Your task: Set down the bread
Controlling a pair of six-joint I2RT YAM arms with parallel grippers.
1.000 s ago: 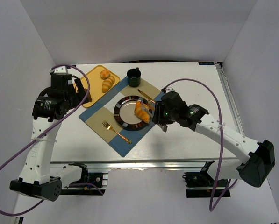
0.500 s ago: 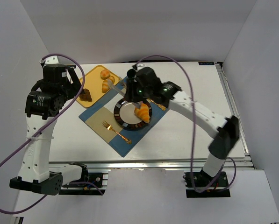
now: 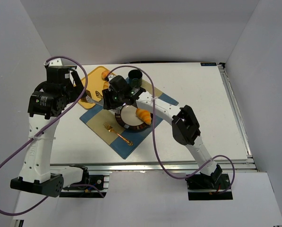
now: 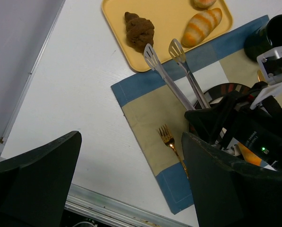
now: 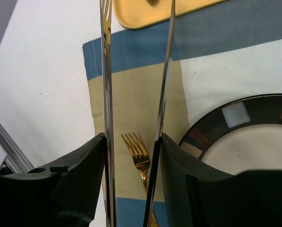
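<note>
Right gripper (image 5: 131, 142) clamps tongs (image 4: 169, 78), left gripper (image 4: 131, 142) wide — croissant (image 3: 143, 115) on plate (image 5: 235, 115), chunk (image 4: 140, 30) on tray (image 4: 171, 19).

The bread chunk (image 4: 140, 29) is dark brown, the croissant (image 3: 143, 115) golden-orange, the tray (image 4: 169, 19) yellow, the placemat (image 4: 145, 113) blue-and-beige checked.

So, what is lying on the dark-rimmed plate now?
One golden croissant, on the plate's right side. The right arm covers its far-left rim, so that part is hidden.

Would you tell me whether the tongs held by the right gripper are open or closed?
Open: the tongs have both arms standing apart, with nothing between their tips.
</note>
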